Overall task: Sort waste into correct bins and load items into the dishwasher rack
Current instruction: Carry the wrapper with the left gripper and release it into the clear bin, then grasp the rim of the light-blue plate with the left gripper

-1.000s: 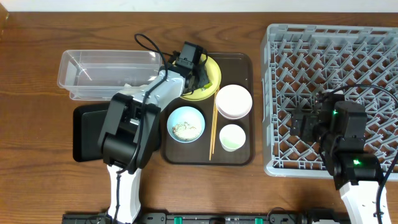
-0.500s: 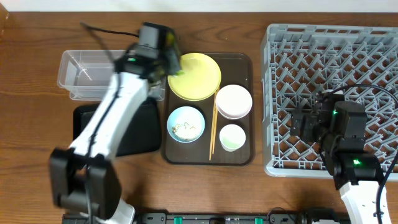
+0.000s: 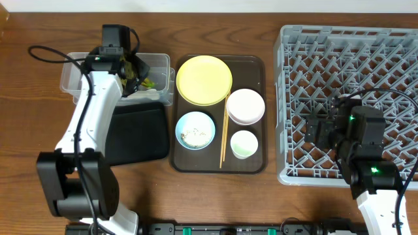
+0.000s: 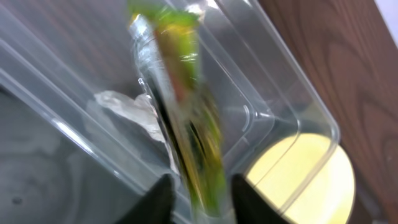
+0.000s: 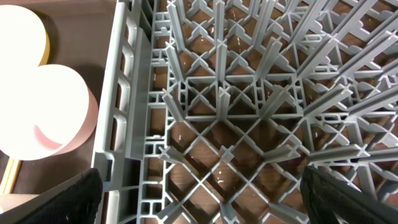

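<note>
Green wrapper [image 4: 180, 106] between end effector [image 4: 200, 202] fingers [image 4: 159, 200]

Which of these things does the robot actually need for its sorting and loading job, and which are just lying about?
Part of the job: snack wrapper, rice scraps, clear tub, black tray, yellow plate, pinkish-white bowl, light blue bowl, white cup, chopsticks, grey rack.

Just there: brown serving tray, wooden table.
</note>
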{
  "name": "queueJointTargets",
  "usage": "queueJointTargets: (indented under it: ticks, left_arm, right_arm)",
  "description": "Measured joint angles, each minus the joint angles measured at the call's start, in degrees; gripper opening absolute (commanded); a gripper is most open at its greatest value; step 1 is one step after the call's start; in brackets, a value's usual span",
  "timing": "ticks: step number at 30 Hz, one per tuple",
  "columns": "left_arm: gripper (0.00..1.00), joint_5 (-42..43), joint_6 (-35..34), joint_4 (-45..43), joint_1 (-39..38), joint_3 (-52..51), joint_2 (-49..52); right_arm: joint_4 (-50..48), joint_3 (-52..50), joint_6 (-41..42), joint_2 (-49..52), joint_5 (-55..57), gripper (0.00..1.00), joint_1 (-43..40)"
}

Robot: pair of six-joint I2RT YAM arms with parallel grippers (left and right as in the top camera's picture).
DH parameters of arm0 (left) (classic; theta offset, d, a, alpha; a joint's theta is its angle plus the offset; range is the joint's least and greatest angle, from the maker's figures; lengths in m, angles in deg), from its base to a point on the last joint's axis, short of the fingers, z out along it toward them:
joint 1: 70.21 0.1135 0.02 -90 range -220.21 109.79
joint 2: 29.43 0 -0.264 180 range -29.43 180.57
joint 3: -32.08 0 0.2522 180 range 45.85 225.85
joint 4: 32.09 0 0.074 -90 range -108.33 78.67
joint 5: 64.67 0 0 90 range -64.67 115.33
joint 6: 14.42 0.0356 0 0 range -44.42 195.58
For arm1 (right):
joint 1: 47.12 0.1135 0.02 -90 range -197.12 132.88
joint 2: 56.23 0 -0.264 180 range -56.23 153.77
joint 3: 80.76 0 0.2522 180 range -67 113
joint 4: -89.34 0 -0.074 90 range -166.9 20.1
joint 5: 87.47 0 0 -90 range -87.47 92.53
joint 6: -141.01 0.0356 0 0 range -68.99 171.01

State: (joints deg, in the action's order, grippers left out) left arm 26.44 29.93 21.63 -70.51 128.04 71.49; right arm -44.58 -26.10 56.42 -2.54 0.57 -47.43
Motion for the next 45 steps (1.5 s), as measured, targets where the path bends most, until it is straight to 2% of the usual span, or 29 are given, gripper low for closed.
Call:
queueJointTargets:
  ticks: [6,12,18,25,39,43,45]
  left_arm:
    - [0.62,0.04,4.90,-0.61,-0.20,-0.11,-0.59]
    - [0.70,0.02,12.17,2.99,-2.93,-0.11,-6.67]
    - [0.73,0.02,20.15,9.75,-12.04,-0.15,-10.60]
    - [0.73,0.24,23.19,9.90,-22.25,-4.04,-9.27]
    - [0.66,0.22,23.26,3.63,-33.53,-7.54,3.19]
    - [0.52,0.20,23.21,3.50,-34.64,-7.56,6.91]
    - [0.41,0.24,23.15,3.50,-34.88,-7.56,8.24]
  right_arm:
    - [0.00,0.00,0.00,0.04,0.00,0.99,0.00]
    - [0.00,0.00,0.00,0.04,0.00,0.99,0.00]
    - [0.02,0.02,0.00,0.04,0.00,0.99,0.00]
    - [0.00,0.04,0.00,0.04,0.00,0.99,0.00]
    - [0.00,0.04,0.02,0.04,0.00,0.99,0.00]
    - [0.00,0.04,0.00,0.04,0.00,0.99,0.00]
    - [0.00,0.04,0.02,0.04,0.00,0.99,0.00]
